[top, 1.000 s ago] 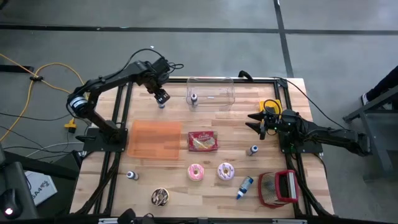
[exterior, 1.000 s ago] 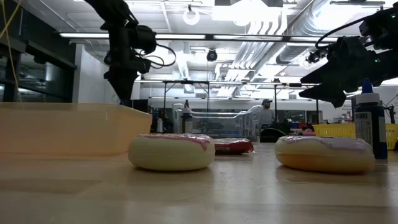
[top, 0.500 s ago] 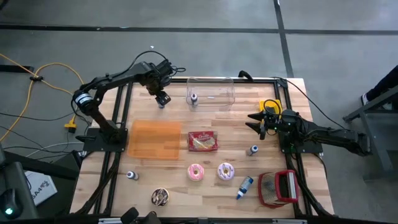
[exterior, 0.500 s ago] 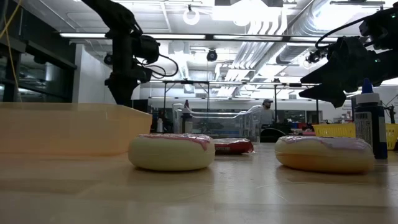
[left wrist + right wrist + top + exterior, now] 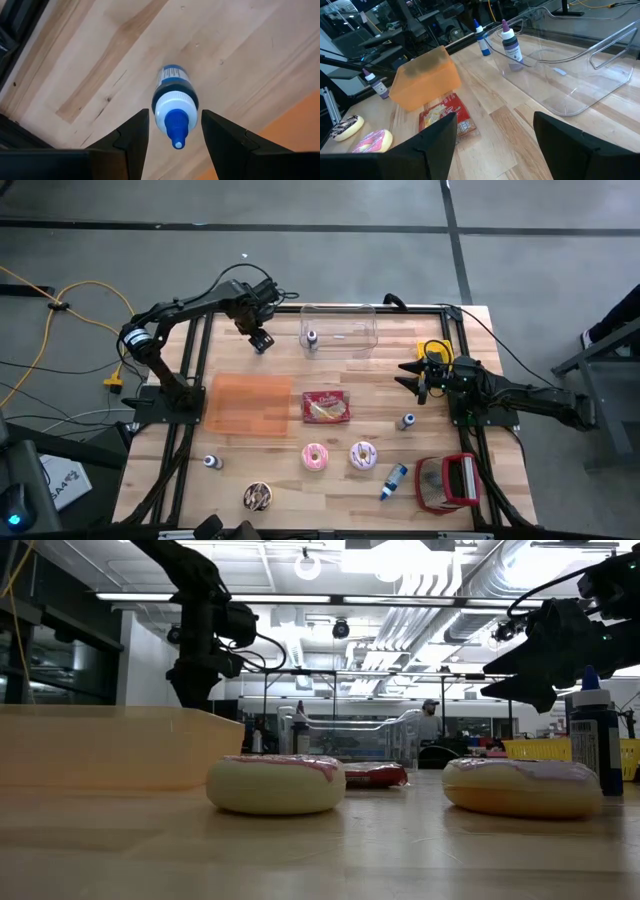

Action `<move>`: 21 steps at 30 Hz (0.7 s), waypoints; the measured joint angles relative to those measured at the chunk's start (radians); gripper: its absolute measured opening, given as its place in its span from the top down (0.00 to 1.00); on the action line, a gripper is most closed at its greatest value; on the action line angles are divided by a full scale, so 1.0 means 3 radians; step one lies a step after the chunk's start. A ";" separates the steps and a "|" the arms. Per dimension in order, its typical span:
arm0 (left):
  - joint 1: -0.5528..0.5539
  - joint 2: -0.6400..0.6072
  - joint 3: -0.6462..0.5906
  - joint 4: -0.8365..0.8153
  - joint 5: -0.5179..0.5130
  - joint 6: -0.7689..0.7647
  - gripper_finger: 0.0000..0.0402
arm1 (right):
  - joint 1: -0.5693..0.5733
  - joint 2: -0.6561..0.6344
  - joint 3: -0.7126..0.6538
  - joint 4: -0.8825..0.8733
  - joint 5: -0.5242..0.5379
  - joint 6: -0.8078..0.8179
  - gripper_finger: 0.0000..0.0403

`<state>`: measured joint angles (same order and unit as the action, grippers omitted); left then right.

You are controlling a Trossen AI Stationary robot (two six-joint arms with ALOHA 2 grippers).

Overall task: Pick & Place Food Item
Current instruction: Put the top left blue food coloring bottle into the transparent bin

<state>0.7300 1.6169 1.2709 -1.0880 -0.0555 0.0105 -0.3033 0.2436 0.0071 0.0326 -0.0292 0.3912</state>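
The left gripper's fingers (image 5: 131, 134) stand spread on either side of a small blue-capped bottle (image 5: 172, 107), upright on the tabletop (image 5: 240, 45) and not touched by them; in the high view this left gripper (image 5: 260, 341) sits in the upper left of the frame, beside the clear bin (image 5: 338, 327). The right gripper (image 5: 413, 376), at centre right, hangs released and empty. The red food packet (image 5: 326, 407) lies mid-frame, next to the orange box (image 5: 248, 404), above a pink doughnut and a lilac-and-white one.
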 joint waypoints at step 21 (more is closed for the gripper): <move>0.0000 0.0014 -0.0036 0.0067 0.0003 0.0036 0.58 | -0.0001 0.0001 0.0000 0.0000 0.0000 0.0000 0.38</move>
<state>0.7300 1.6211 1.2602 -1.0679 -0.0547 0.0211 -0.3035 0.2440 0.0071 0.0326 -0.0292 0.3912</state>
